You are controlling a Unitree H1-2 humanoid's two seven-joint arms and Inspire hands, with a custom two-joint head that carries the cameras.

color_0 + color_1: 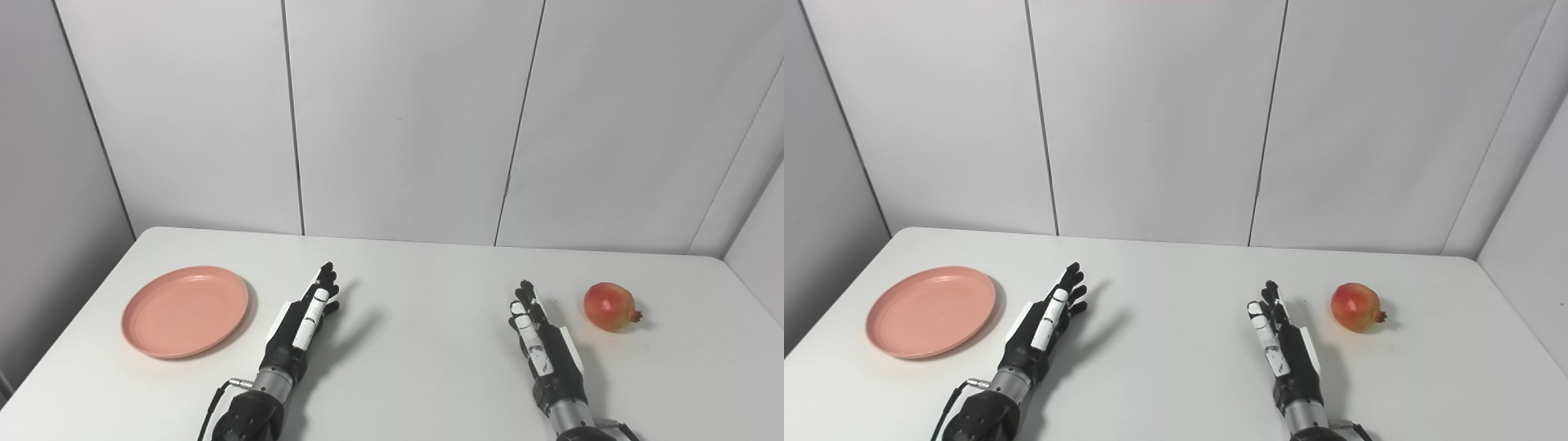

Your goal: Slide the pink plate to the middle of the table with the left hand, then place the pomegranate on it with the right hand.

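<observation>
The pink plate (185, 310) lies flat and empty on the left part of the white table (422, 288). Just right of it, with a small gap, my left hand (303, 324) is stretched out straight, open and holding nothing. The red-yellow pomegranate (609, 306) rests on the right part of the table, its crown pointing right. My right hand (542, 343) is a little to its left and nearer to me, fingers extended, open, not touching the fruit.
Grey wall panels (404, 122) close off the table's far edge and both sides. A cable (214, 404) hangs by my left wrist. Bare tabletop lies between the two hands.
</observation>
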